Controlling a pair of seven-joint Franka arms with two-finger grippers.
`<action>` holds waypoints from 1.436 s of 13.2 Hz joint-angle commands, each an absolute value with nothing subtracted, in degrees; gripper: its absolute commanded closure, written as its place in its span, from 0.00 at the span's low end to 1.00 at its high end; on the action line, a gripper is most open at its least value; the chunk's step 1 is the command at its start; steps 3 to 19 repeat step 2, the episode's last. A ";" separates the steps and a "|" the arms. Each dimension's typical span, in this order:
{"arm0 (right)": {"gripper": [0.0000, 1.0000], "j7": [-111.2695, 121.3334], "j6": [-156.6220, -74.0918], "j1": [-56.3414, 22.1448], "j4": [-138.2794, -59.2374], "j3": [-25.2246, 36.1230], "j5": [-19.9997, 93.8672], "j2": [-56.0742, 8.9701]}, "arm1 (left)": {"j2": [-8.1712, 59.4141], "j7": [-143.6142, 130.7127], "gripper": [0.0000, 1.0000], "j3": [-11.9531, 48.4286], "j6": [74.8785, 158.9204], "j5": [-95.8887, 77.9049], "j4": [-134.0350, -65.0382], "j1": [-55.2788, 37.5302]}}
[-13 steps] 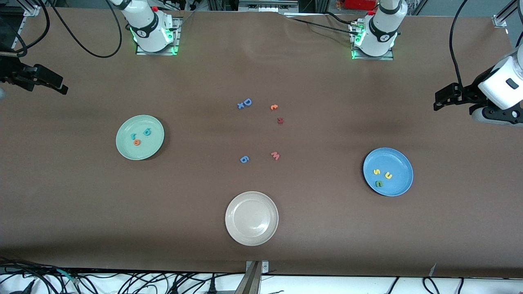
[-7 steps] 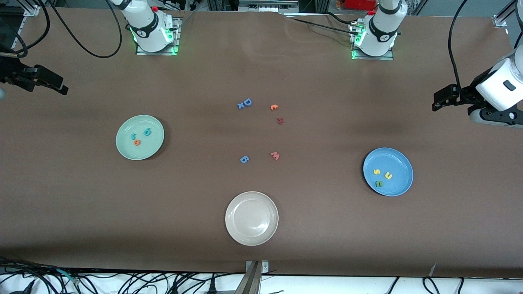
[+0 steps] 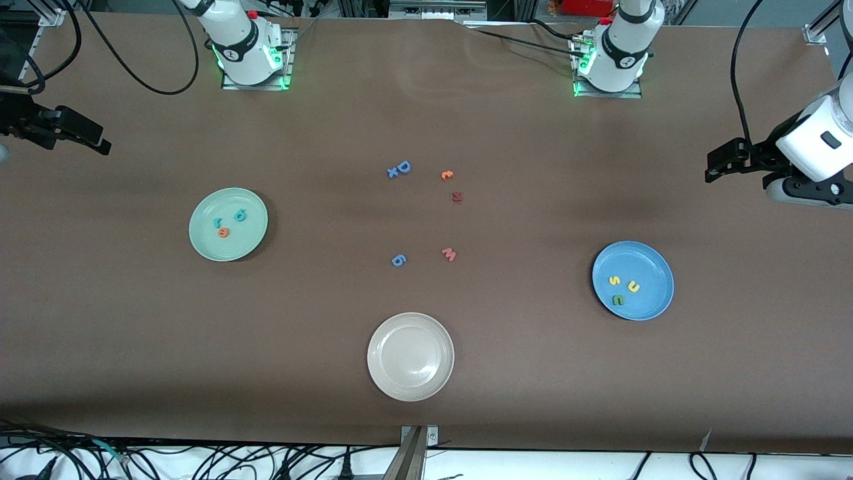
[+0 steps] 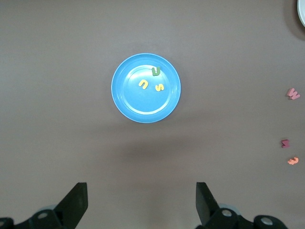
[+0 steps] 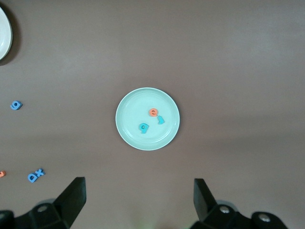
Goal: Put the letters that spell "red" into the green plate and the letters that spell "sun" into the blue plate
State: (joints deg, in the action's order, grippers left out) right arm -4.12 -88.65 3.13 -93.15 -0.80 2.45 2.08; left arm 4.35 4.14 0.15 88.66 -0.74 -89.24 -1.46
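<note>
While both claws hang with fingers apart over the tabletop's ends, the left claw [image 3: 716,163] sits at one o'clock from the blue plate [image 3: 650,260] holding s-u-n, and the right claw [image 3: 93,141] at ten o'clock from the green plate [image 3: 206,250] holding r-e-d.

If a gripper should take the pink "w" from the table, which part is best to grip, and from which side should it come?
Probably from straight above: the pink "w" lies flat on the table and alone, with bare surface all round it. Close the fingers across its two outer edges, since its top face gives no hold. How thick it is cannot be judged.
</note>
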 commanded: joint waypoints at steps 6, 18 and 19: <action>0.00 -3.87 -88.51 3.43 -92.90 -1.23 1.58 2.02 | 2.99 5.27 0.00 -0.62 89.74 -1.85 -91.23 -1.93; 0.00 -3.87 -88.51 3.43 -92.90 -1.23 1.58 2.02 | 2.99 5.27 0.00 -0.62 89.74 -1.85 -91.23 -1.93; 0.00 -3.87 -88.51 3.43 -92.90 -1.23 1.58 2.02 | 2.99 5.27 0.00 -0.62 89.74 -1.85 -91.23 -1.93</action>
